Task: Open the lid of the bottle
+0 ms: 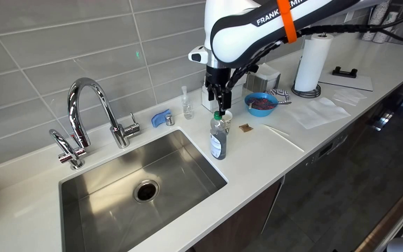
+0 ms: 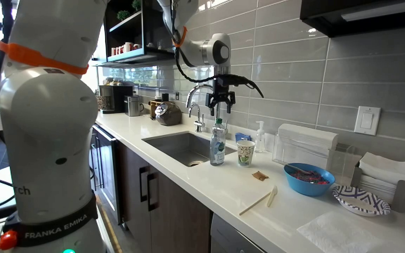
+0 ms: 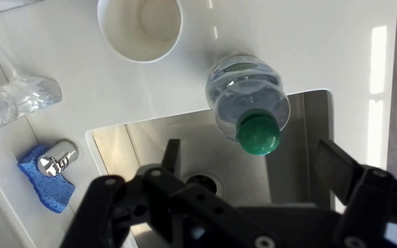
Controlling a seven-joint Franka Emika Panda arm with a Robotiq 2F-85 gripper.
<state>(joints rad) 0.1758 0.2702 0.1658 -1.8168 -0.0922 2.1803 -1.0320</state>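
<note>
Up front in an exterior view, a white Franka Emika arm [image 2: 47,140] rises beside a kitchen counter [image 2: 223,186]. A white paper sheet [image 2: 336,235] lies toward the near end, followed by a patterned bowl [image 2: 360,205], a wooden stick [image 2: 255,203], a pale utensil [image 2: 272,196] and a blue bowl [image 2: 304,189] of dark reddish contents. Farther along stands a paper cup [image 2: 245,154] and, near it, the clear bottle [image 2: 217,140], upright on the counter just beside the sink [image 2: 174,147], its green lid [image 3: 258,136] in place. Above it, the arm's black gripper [image 2: 220,110] points down, its fingers [image 2: 212,109] spread apart; in the wrist view, the lid shows clear of both. Beyond the sink, a chrome faucet [image 1: 72,105] arches before gray tile [image 2: 287,80], with a rounded jar [image 2: 170,116], a silver jug [image 2: 132,106] and a black countertop machine [image 2: 120,100] toward the counter's far end.
</note>
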